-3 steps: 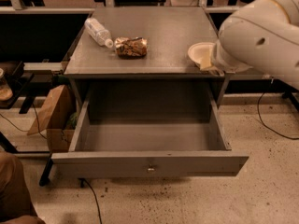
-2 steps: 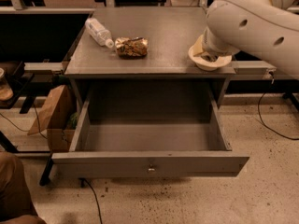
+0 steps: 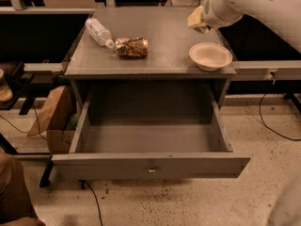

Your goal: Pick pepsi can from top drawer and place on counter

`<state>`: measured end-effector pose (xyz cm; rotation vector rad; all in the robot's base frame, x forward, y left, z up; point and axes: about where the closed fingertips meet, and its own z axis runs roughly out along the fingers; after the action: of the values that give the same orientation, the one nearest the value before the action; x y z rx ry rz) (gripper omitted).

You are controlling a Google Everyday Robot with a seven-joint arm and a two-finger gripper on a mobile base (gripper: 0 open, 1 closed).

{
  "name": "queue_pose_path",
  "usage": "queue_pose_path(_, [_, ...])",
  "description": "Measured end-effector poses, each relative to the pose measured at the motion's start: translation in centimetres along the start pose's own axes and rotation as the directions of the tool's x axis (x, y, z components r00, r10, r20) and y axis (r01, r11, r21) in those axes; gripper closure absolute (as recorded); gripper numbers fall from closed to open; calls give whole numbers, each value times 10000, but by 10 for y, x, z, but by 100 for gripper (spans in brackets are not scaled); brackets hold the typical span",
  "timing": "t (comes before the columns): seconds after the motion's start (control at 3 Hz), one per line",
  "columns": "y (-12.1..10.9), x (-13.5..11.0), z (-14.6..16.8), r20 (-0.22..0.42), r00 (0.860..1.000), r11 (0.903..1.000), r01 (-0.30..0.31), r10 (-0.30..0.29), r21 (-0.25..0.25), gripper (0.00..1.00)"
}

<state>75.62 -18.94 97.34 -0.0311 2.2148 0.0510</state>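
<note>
The top drawer (image 3: 150, 165) is pulled wide open below the counter (image 3: 164, 36). The part of its floor that shows is bare, with a small metal lock at the centre of its front panel. No pepsi can shows in the drawer or on the counter. My white arm (image 3: 244, 4) reaches in from the upper right, above the counter's back right corner. My gripper is in view and shut, with a tan piece (image 3: 194, 19) at its fingertips.
On the counter lie a clear plastic bottle (image 3: 98, 32), a snack bag (image 3: 132, 46) and a pale bowl (image 3: 210, 56) near the right front corner. A cardboard box (image 3: 51, 119) stands left of the cabinet. Cables run on the floor.
My arm has swung up and back, from in front of the bowl to above the counter's back right corner. The bowl now shows fully. The drawer has not moved.
</note>
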Motion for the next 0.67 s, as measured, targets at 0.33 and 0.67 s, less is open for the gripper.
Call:
queue_pose_path(0.33, [22, -15, 21, -135, 9998, 9913, 115, -134, -1309, 100])
queue_pose_path(0.67, [50, -13, 45, -592, 9982, 9598, -214, 50, -2800, 100])
